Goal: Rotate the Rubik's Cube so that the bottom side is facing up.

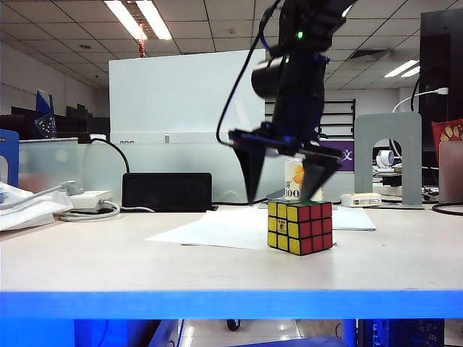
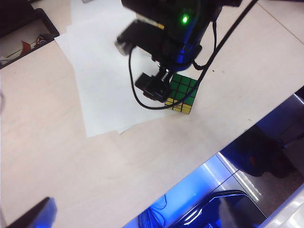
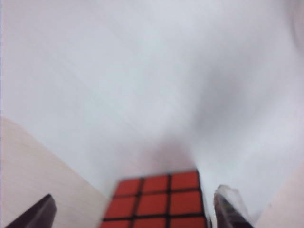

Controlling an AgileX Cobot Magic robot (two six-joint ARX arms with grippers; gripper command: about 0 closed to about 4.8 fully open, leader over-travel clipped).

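One Rubik's Cube is seen resting on the paper sheet right of centre on the table, with the right gripper spread wide just above it, nothing held. It is judged light, rigid and slick-faced, so two opposite flat faces should be pinched mid-height. Both fingertips of the left gripper are visible, well apart; it is taken as wide open.

Office rm. Ceiling of tiles w/ lit strip lights; more lights far right. White partition behind a pale desk w/ blue front edge. White paper on desk. Black box and cables at the back, grey bracket on the right. Glossy floor below.
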